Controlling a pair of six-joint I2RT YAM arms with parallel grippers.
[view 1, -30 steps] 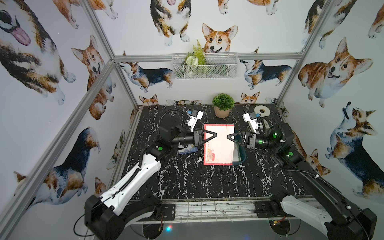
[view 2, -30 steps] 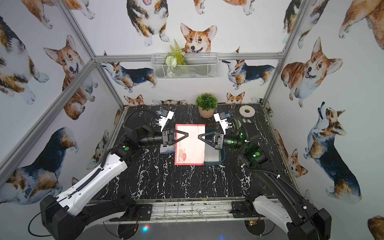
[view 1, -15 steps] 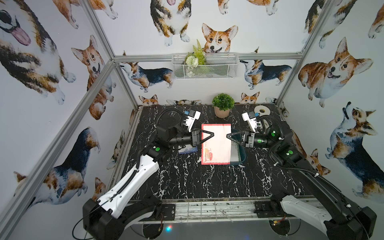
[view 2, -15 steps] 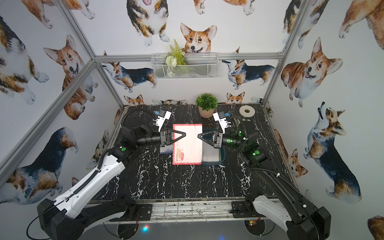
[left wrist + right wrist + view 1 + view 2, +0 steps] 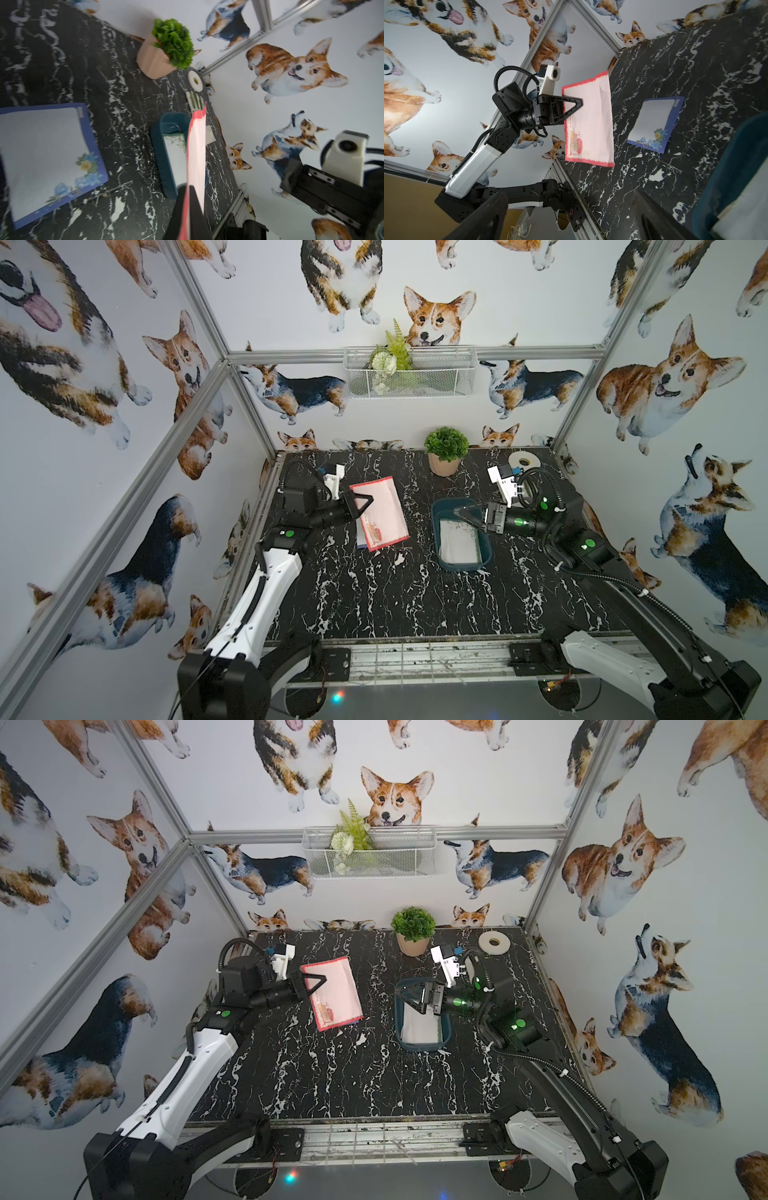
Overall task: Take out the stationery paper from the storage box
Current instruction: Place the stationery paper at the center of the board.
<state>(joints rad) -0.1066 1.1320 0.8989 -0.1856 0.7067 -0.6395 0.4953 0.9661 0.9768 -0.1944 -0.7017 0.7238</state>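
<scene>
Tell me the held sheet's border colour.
Red, on the stationery sheet; clearest in the right wrist view.

I am working over a black tabletop with white marble veining (image 5: 374, 593). My landmark is the shallow dark teal plastic storage box with rounded corners (image 5: 461, 567), which sits flat on the right half of the table. Behind the box, near the back wall, stands a small green potted plant in a tan pot (image 5: 445, 450). Behind the box and further right, in the far corner, lies a white roll of tape (image 5: 523, 459). Well to the left of the box, a white sheet of paper with a navy floral border (image 5: 654, 124) lies flat.
</scene>
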